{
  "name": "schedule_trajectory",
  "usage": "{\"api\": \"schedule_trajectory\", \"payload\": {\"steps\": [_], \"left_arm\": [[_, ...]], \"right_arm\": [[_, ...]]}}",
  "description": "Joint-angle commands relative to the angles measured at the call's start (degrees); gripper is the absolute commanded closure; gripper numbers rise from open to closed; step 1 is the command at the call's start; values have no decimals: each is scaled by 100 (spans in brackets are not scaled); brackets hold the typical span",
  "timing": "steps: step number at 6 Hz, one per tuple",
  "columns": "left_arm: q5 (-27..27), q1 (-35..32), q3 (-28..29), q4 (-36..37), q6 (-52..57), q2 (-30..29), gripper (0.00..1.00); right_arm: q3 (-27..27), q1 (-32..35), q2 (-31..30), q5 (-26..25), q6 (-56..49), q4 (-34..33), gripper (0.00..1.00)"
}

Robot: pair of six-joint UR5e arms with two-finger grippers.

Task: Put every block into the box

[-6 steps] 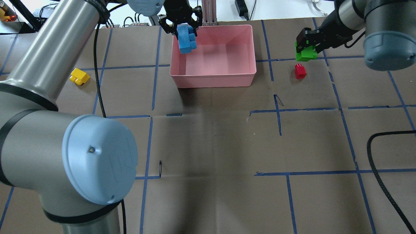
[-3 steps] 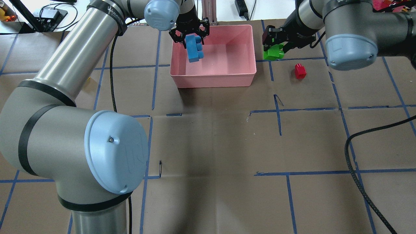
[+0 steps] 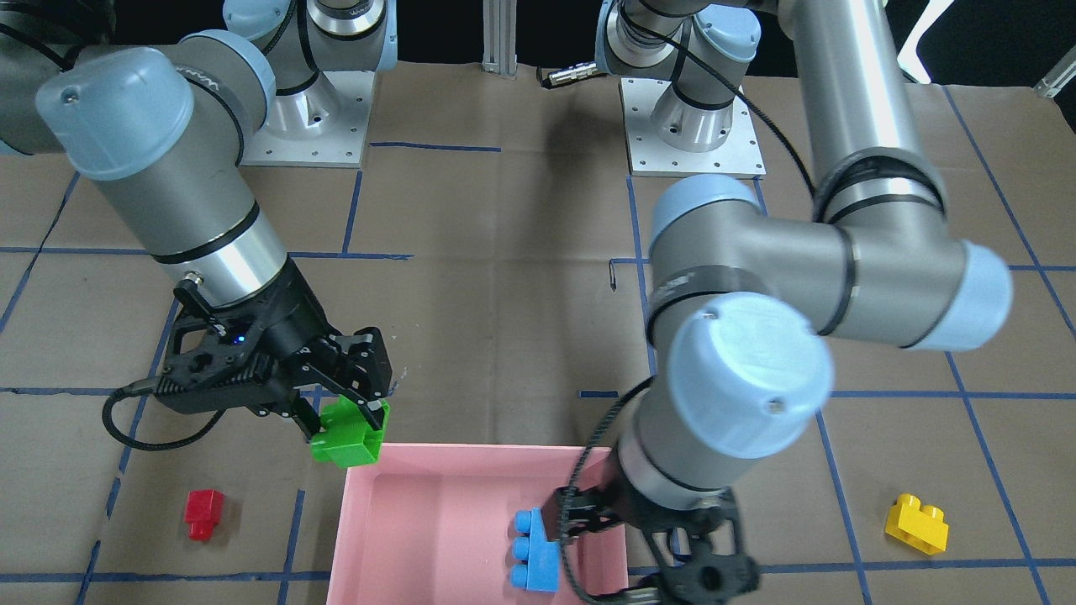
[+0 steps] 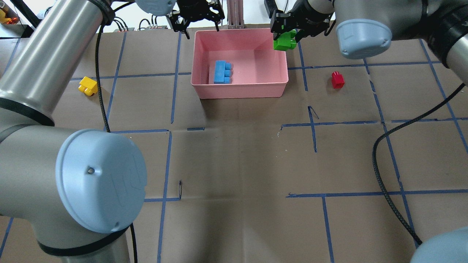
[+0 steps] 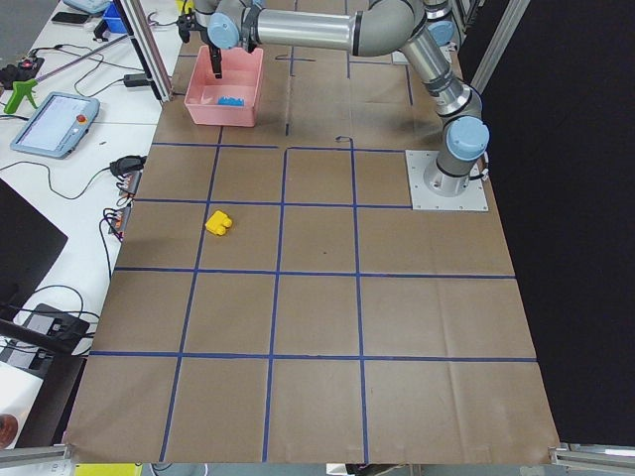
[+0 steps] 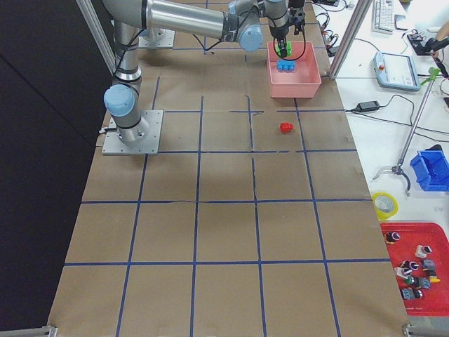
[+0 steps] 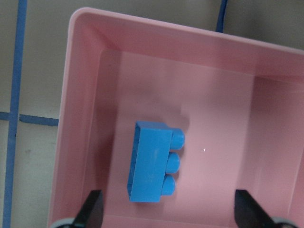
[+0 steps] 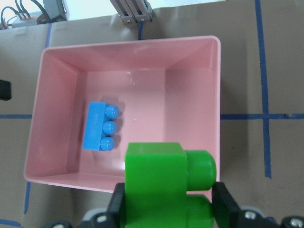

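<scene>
left gripper [image 7: 170, 211]: now spread, empty | light-blue three-stud plastic brick [image 4: 220, 72]: just released, lies on shallow pink plastic box [image 4: 239, 91] floor | right gripper [image 4: 289, 34]: pinches green two-stud brick [image 4: 285, 42], has reached box corner | small red one-stud brick [image 4: 337, 80], yellow two-stud brick [image 4: 87, 86]: on table, pending

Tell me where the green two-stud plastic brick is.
Overhead view: the green brick is held raised in the right gripper, at the right-hand wall of the pink plastic box, not yet inside.
</scene>
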Motion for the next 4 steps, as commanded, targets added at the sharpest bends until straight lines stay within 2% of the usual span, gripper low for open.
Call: {"api": "schedule_trajectory", "payload": {"steps": [1,2,3,4], "left_arm": [[10,903,-136,-249,538,371,0],[2,1508,-363,-240,916,424,0],[11,1993,-548,-162,1276,416,0],[-7,2459,-594,-152,1872,338,0]], "right_arm": [[-909,432,854,-76,285,-6,97],[-1088,660,1163,-77,573,-6,90],[-1099,749,1235,-103,585,-15,64],[-1099,750,1219,-512,516,3,1]]}}
